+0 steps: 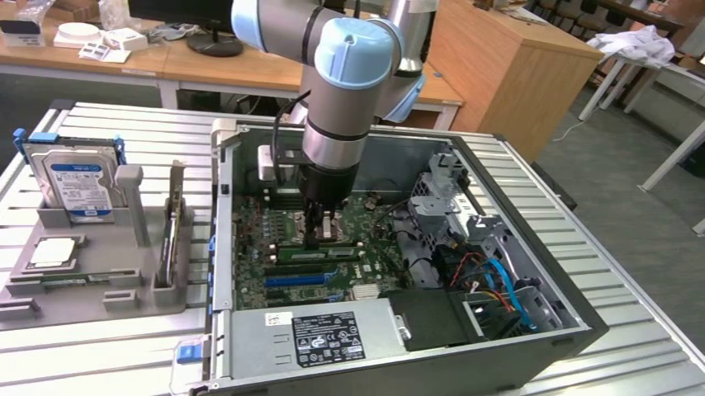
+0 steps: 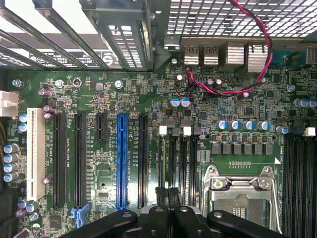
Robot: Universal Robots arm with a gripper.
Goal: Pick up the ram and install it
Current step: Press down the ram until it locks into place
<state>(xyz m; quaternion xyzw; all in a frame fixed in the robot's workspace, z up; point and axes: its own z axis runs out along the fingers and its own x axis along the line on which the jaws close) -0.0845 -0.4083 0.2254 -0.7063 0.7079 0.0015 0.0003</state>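
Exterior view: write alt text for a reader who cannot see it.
A robot arm reaches down into an open computer case, its shut gripper just above the motherboard near the processor socket. On a grey holder at the exterior view's left stand a hard drive and a thin upright expansion card, with a square processor chip lying flat.

No legible text on any label.
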